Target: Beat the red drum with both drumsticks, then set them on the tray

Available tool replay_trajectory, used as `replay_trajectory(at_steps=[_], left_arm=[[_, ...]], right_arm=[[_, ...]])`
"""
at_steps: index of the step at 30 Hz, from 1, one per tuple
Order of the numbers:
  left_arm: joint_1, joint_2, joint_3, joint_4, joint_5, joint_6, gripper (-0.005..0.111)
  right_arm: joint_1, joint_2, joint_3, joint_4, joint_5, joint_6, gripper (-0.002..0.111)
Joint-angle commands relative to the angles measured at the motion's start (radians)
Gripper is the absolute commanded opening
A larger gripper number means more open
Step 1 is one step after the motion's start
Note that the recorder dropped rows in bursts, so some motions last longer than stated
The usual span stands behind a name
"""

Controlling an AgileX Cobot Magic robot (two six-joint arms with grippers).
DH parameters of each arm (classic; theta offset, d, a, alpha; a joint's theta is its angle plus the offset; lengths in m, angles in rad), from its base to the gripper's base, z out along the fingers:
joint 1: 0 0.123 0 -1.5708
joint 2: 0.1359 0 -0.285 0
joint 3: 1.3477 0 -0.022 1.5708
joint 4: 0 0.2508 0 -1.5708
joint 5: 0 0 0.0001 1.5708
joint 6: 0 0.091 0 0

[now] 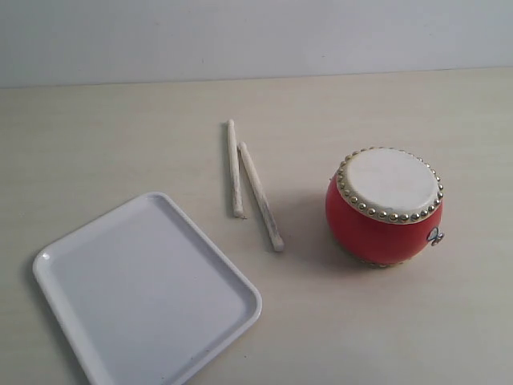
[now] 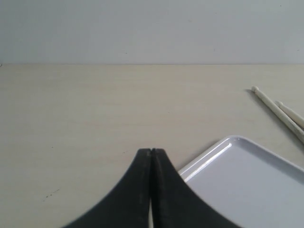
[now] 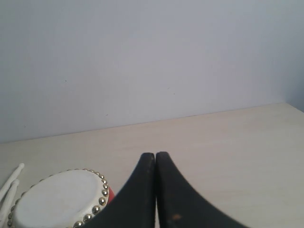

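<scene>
- The red drum [image 1: 385, 207] stands upright on the pale table [image 1: 96, 136], on the right side of the exterior view, with its cream skin facing up
- A row of metal studs [image 1: 377, 212] rings the skin, and a small metal ring [image 1: 435, 236] hangs on the drum's near right side
- The drumsticks [image 1: 234, 168] lie flat on the table between the drum and the tray, clear of both
- Their far ends sit close together (whether they actually touch I cannot tell), and the near ends spread apart, the right one slanting towards the drum
- The tray [image 1: 48, 258], white and turned at an angle to the table edge, lies at the near left of the exterior view; part of it runs out of the picture at the bottom
- The left gripper [image 2: 151, 151] has its two black fingers pressed together with nothing between them; it hangs over bare table just beside a corner of the tray, with the stick tips further off
- The right gripper [image 3: 155, 154] is likewise closed on nothing, its fingers meeting in a thin seam; the drum's studded top shows beside it, near but not touching, and two stick tips peek in past the drum
- Neither arm appears in the exterior view
- A plain light wall [image 1: 240, 36] rises behind the far edge of the table
</scene>
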Motion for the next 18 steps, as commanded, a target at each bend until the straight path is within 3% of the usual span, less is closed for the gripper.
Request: replay_trajectory(at_steps=[1,18], left_arm=[[0.003,-0.006,0.003,0.004,-0.003,0.025,0.0],[0.003,-0.006,0.003,-0.001,-0.008,0.026,0.0]], right_arm=[[-0.004,-0.006,0.004,-0.001,-0.004,-0.007,0.0],[-0.004,-0.006,0.004,-0.001,-0.004,-0.007,0.0]])
